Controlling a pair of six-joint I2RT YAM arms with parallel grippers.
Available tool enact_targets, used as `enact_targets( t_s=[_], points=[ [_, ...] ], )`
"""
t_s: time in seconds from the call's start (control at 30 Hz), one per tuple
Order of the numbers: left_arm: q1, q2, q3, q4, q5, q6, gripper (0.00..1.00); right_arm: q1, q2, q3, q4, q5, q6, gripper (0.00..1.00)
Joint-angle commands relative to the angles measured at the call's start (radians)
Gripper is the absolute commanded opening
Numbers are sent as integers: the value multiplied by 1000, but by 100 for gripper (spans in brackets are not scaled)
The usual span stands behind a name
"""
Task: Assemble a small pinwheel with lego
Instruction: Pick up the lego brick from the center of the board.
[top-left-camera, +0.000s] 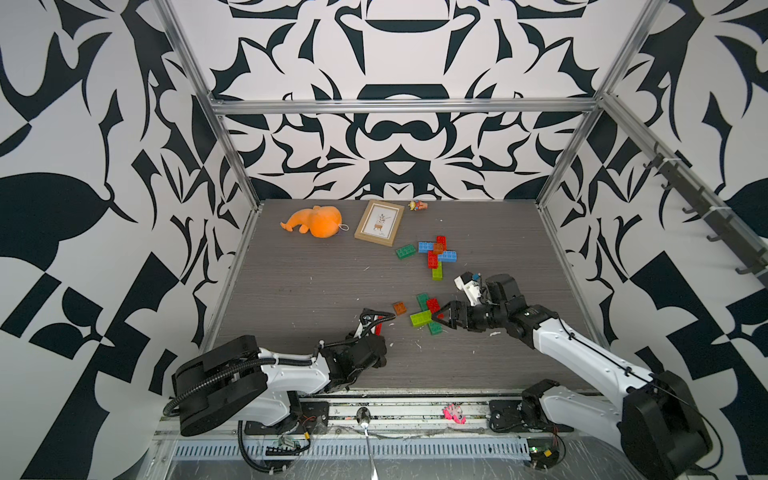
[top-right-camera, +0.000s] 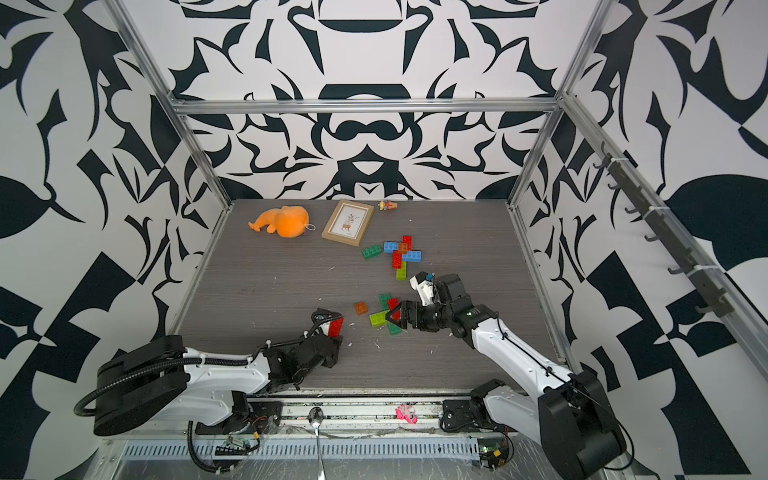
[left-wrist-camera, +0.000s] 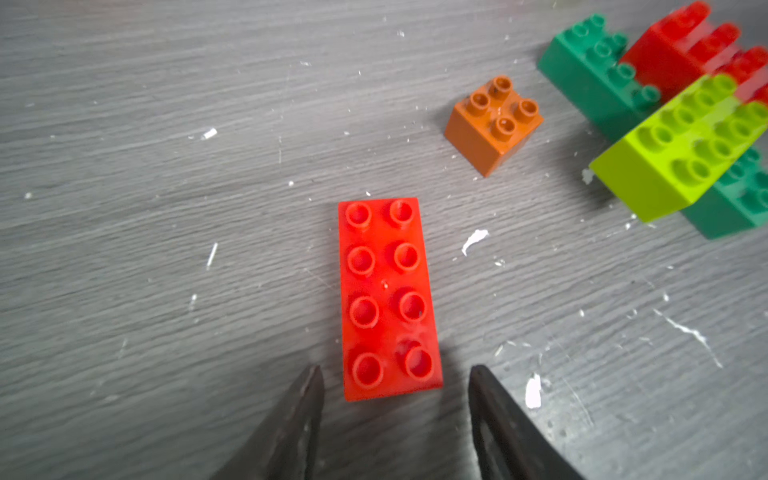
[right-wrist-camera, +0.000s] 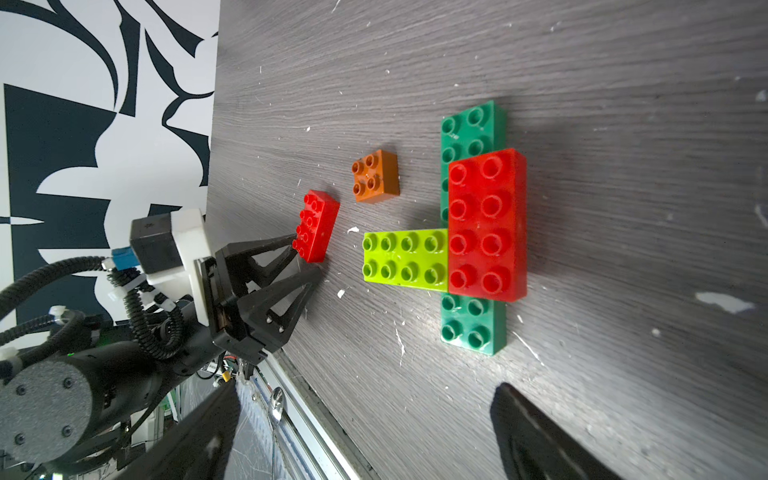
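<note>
A loose red lego brick (left-wrist-camera: 388, 297) lies studs up on the table. My left gripper (left-wrist-camera: 395, 370) is open, its fingertips standing either side of the brick's near end with a gap on each side. In both top views this gripper (top-right-camera: 330, 320) sits at the front centre. To its right lie an orange-brown square brick (right-wrist-camera: 376, 176) and a joined cluster: a dark green brick (right-wrist-camera: 471, 328) with a red brick (right-wrist-camera: 486, 224) and a lime green brick (right-wrist-camera: 405, 259) on it. My right gripper (top-left-camera: 436, 320) hangs open over the cluster (top-left-camera: 426, 316), holding nothing.
Farther back stand a pinwheel of blue, red, lime and orange bricks (top-left-camera: 437, 253) and a loose dark green brick (top-left-camera: 405, 251). An orange plush (top-left-camera: 316, 222), a picture frame (top-left-camera: 379, 223) and a small figurine (top-left-camera: 417, 205) lie at the back. A spoon (top-left-camera: 363, 415) rests on the front rail.
</note>
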Motion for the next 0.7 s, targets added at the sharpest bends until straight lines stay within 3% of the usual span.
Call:
enact_targets(
  t_s=[0.0,0.27,0.67],
  points=[
    [-3,28,-64,42,22,5,57,-1,-4,-3,46,-12,16,97],
    [-5,50,-122,167,34,32,54,0,64,-17,99,5,24,97],
    [-5,113,-98,168,4,-3,46,-1,157,-48,192,52,50,97]
  ],
)
